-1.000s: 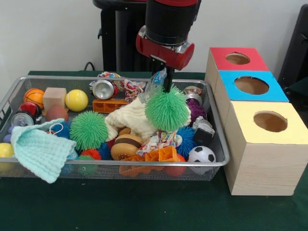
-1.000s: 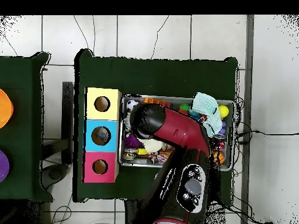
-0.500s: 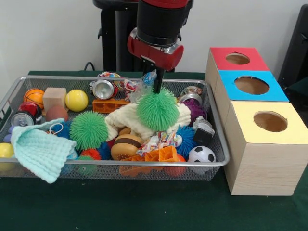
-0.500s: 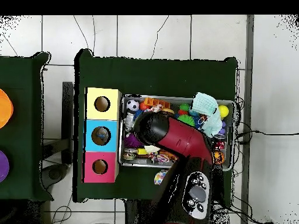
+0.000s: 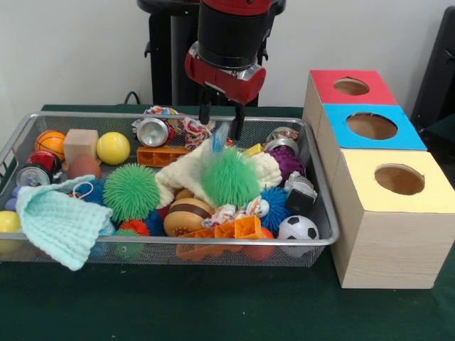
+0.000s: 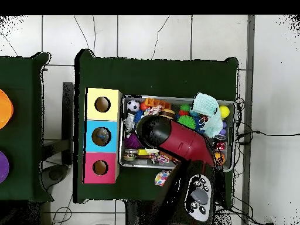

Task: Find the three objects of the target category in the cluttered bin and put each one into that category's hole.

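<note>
My gripper (image 5: pixel 222 122) hangs open over the middle of the wire bin (image 5: pixel 321 213), with nothing between its fingers. Just below it a green spiky ball (image 5: pixel 229 176) looks blurred and lies against the cream cloth (image 5: pixel 186 169). A second green spiky ball (image 5: pixel 131 192) rests further left in the bin. A blue spiky ball (image 5: pixel 274 202) and a purple one (image 5: pixel 289 160) lie at the right. Three boxes with holes stand right of the bin: red (image 5: pixel 350 87), blue (image 5: pixel 371 126) and yellow (image 5: pixel 399 179). In the overhead view the arm (image 6: pixel 176 137) covers the gripper and much of the bin (image 6: pixel 179 98).
The bin also holds a mint cloth (image 5: pixel 60 222), a yellow ball (image 5: pixel 113 148), a small basketball (image 5: pixel 50 142), a wooden block (image 5: pixel 80 143), cans (image 5: pixel 151 131), an orange plastic piece (image 5: pixel 238 229) and a football (image 5: pixel 298 229). The overhead view shows the box row (image 6: pixel 101 136) left of the bin.
The gripper moved left with the green spiky ball, then opened. The ball has come out of the fingers and dropped onto the cream cloth.
</note>
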Controlling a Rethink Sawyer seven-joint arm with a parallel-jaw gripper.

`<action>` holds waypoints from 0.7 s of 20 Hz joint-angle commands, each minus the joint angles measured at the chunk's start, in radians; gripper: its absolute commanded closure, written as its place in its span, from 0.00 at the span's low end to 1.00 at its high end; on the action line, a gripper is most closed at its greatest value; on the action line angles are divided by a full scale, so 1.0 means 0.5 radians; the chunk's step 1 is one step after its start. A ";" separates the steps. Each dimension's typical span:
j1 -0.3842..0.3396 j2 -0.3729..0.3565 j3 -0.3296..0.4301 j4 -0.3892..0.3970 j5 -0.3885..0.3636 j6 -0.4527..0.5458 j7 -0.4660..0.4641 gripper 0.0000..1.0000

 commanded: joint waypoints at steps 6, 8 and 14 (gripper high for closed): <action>-0.031 0.009 0.116 0.124 0.108 -0.097 0.450 0.00; -0.032 0.006 0.115 0.126 0.111 -0.094 0.446 0.00; -0.016 0.002 0.103 0.144 0.115 -0.111 0.452 0.00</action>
